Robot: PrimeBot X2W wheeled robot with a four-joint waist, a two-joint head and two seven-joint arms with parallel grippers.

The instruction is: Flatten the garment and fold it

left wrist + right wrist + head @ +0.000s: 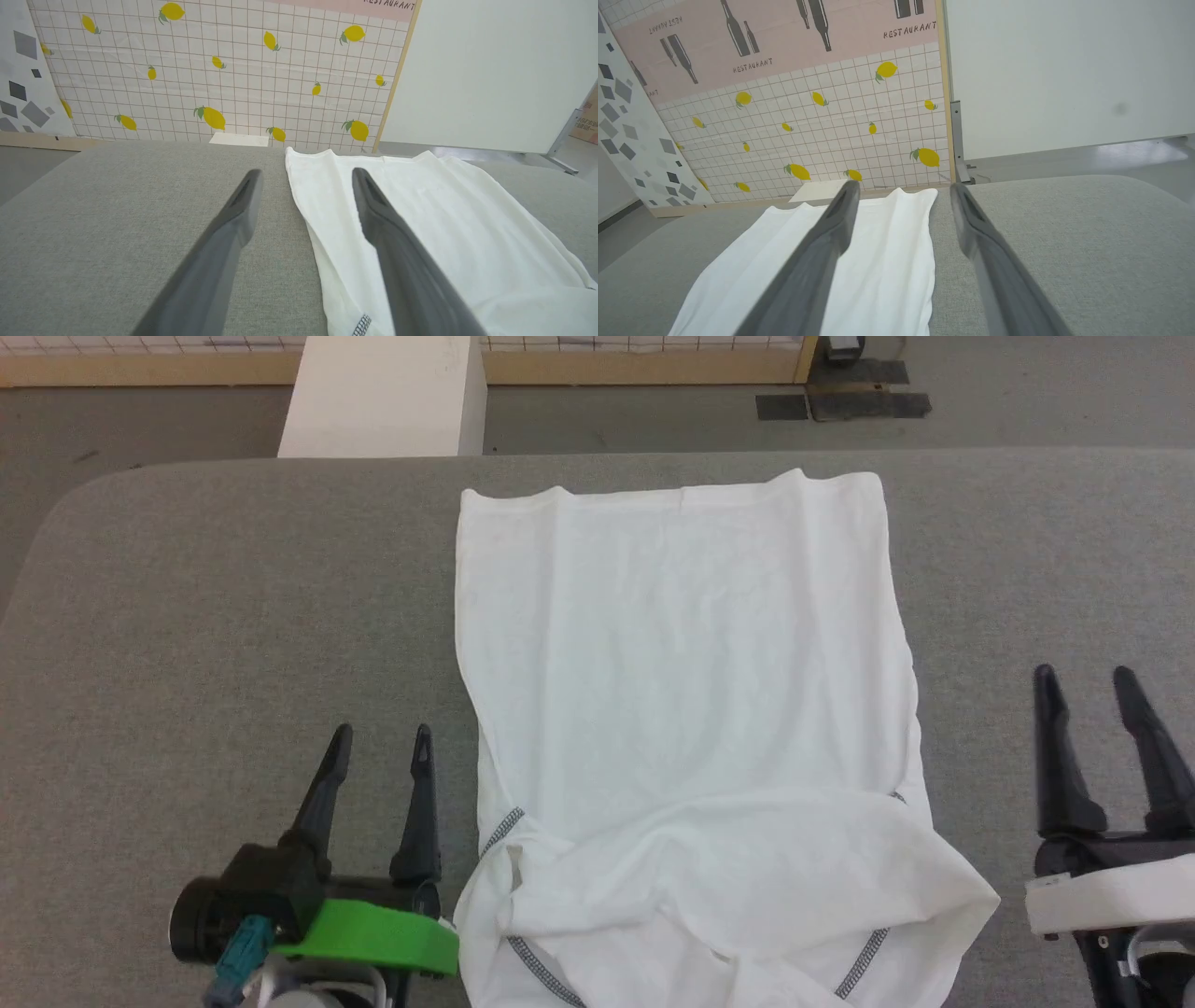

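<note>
Two grippers, both spread wide and holding nothing. Left gripper (383,737) at the near left, fingers pointing away, just beside the left edge of the garment (681,691); in the left wrist view its inner finger hangs over that edge, not touching it. Right gripper (1083,677) at the near right, apart from the cloth, with a strip of bare grey table (233,616) between. Between the two, the white garment, lying lengthwise down the middle of the table as a long, roughly rectangular shape, far end near the table's back edge, near end running out of the head view. Mostly smooth over the far part, with faint lengthwise creases; rumpled at the near end, where a loose flap lies across it and dark grey stitched hem (864,961) curves out at both lower corners. Looks thin, soft and very light: likely to sag, crease and drag rather than keep any shape, and easy to pull askew from one side only. Probably best pinched at the stitched hem or at the corners, one gripper per side, lifting evenly. Beyond the table's far edge, a rigid white box (383,392) on the floor.
</note>
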